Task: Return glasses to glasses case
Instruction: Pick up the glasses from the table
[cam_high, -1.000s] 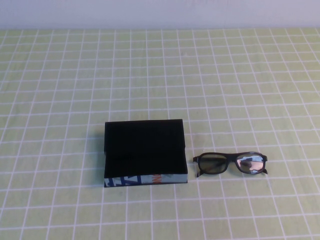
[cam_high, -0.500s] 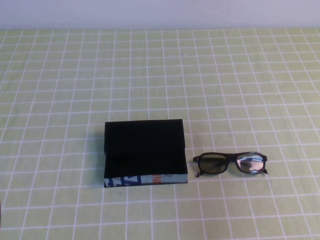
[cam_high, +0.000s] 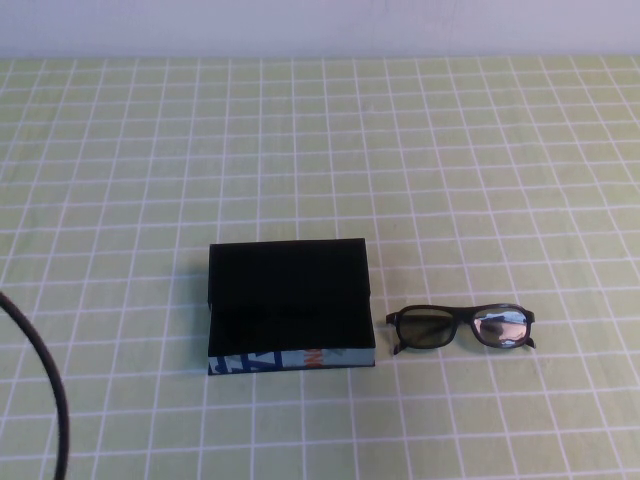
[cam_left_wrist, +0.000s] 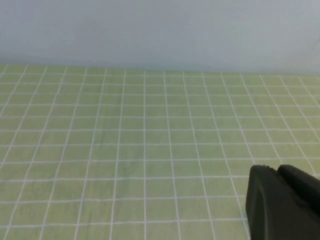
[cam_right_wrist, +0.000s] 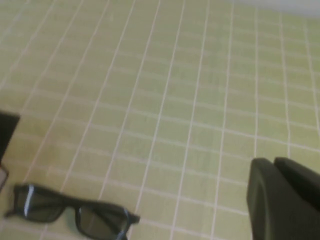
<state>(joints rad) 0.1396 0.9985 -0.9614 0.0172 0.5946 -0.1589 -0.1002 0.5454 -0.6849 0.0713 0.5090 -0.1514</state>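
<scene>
The glasses case (cam_high: 290, 290) lies flat just left of the table's middle, black on top, with its light blue printed side (cam_high: 290, 358) facing the near edge. The black glasses (cam_high: 463, 318) lie on the cloth just right of it, apart from it, lenses facing the near edge. The right wrist view shows the glasses (cam_right_wrist: 75, 212) and a corner of the case (cam_right_wrist: 6, 131). My right gripper (cam_right_wrist: 274, 162) is shut and empty, above the cloth and away from the glasses. My left gripper (cam_left_wrist: 278, 170) is shut and empty over bare cloth. Neither gripper shows in the high view.
A green cloth with a white grid (cam_high: 320, 150) covers the table up to a pale wall at the back. A black cable (cam_high: 52, 390) curves in at the near left edge of the high view.
A black cable has come into the high view at the near left and risen further in. The case and the glasses have not moved.
</scene>
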